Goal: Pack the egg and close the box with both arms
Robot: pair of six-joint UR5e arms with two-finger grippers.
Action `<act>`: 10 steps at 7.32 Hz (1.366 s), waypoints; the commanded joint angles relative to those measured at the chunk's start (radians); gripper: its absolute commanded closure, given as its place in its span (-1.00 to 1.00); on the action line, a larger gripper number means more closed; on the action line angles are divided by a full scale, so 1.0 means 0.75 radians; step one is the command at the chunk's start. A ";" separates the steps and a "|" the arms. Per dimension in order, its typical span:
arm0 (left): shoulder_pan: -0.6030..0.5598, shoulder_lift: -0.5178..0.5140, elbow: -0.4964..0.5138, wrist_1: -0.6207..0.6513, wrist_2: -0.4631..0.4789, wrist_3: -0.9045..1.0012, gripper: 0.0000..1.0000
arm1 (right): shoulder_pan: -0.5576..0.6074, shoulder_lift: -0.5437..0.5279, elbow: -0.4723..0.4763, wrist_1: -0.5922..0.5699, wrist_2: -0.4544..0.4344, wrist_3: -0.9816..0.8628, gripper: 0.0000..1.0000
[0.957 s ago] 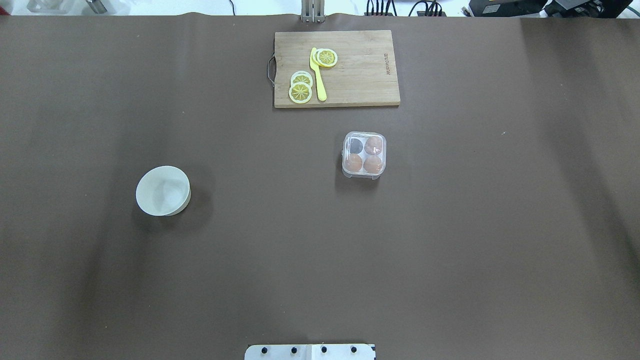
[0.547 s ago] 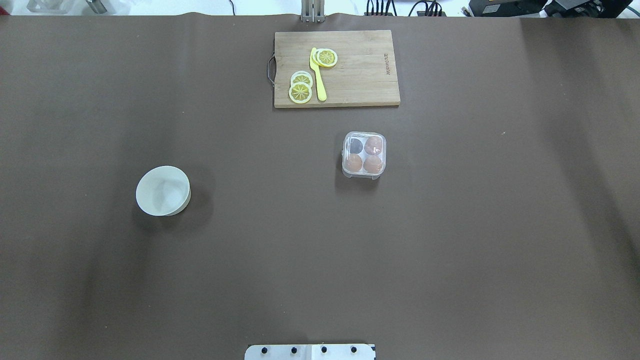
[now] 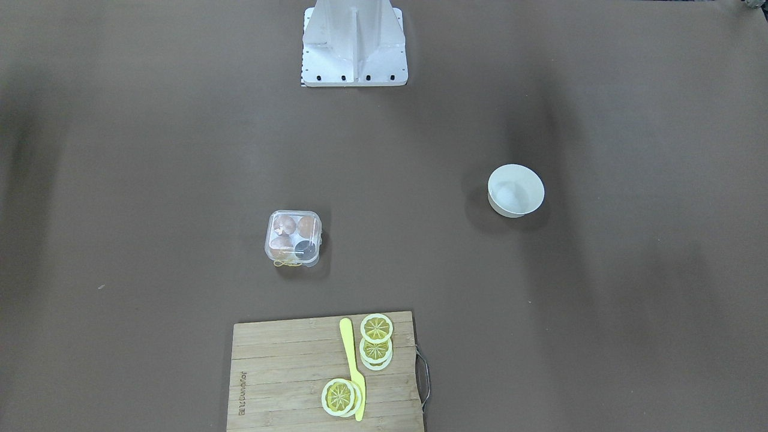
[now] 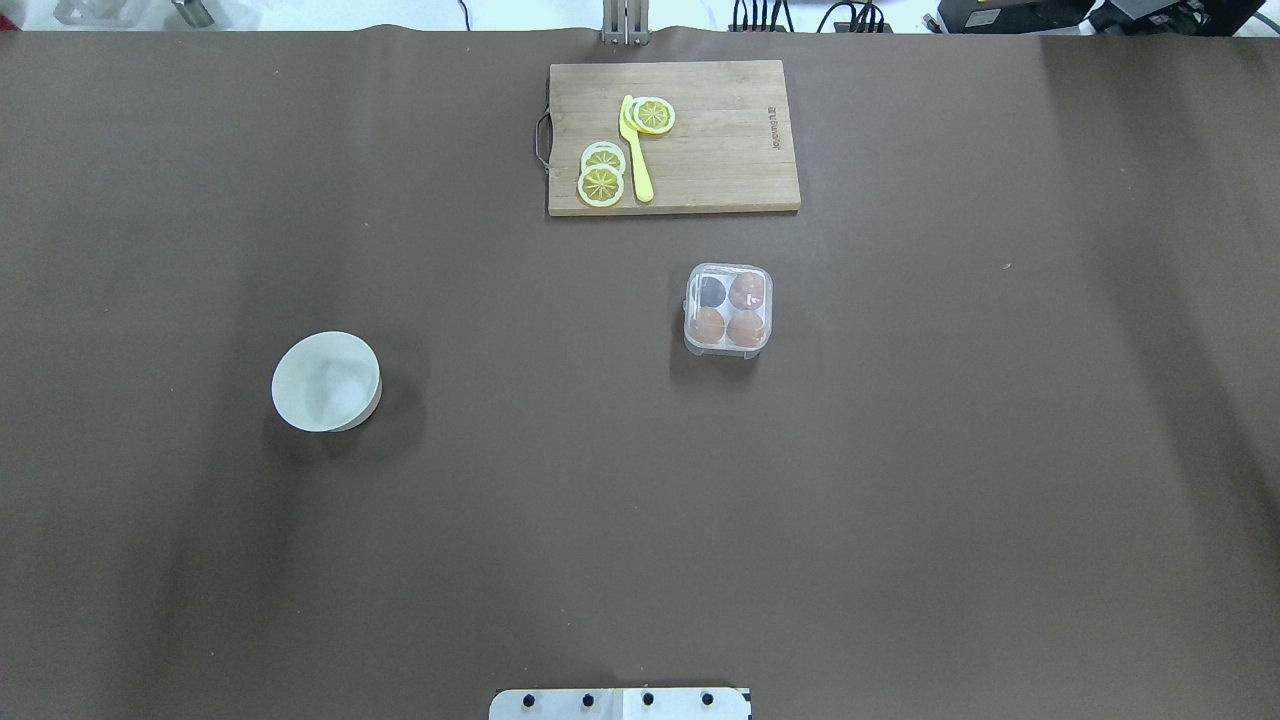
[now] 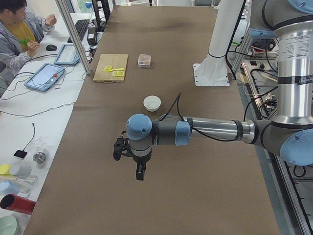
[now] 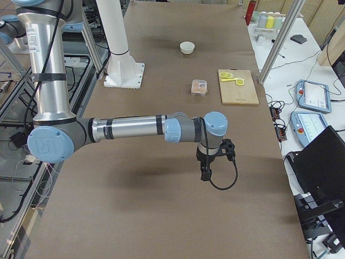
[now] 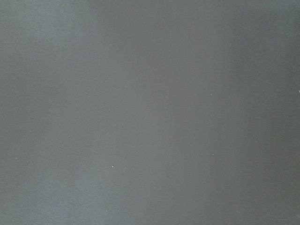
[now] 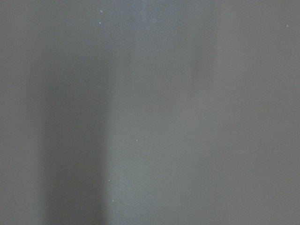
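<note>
The clear box (image 4: 728, 308) stands on the table just before the cutting board, its lid down over the cells. Three light-brown eggs fill three cells, one egg (image 4: 747, 291) at the far right; the far left cell looks dark and empty. The box also shows in the front view (image 3: 293, 237). Neither arm shows in the overhead or front views. The left gripper (image 5: 140, 171) hangs over bare table at the left end, the right gripper (image 6: 205, 174) over the right end, both far from the box. I cannot tell whether either is open. Both wrist views show only bare brown table.
A white bowl (image 4: 326, 382) stands on the left half of the table. A wooden cutting board (image 4: 700, 150) with lemon slices (image 4: 601, 184) and a yellow knife (image 4: 636, 150) lies at the far edge. The white robot base (image 3: 354, 45) is at the near edge.
</note>
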 commanded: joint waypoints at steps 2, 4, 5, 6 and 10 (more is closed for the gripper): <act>0.000 0.025 -0.048 -0.003 -0.004 -0.001 -0.96 | 0.002 -0.031 0.019 0.008 0.009 0.004 -1.00; 0.002 0.019 -0.031 -0.011 0.004 0.001 -0.96 | 0.002 -0.031 0.015 0.008 0.009 0.004 -1.00; 0.002 0.013 -0.035 -0.009 0.004 0.001 -0.96 | 0.002 -0.035 0.021 0.008 0.023 0.004 -1.00; 0.002 0.009 -0.039 -0.009 0.006 0.001 -0.96 | 0.002 -0.033 0.021 0.008 0.025 0.004 -1.00; 0.002 0.007 -0.027 -0.011 -0.004 0.001 -0.96 | 0.002 -0.031 0.019 0.010 0.015 0.002 -1.00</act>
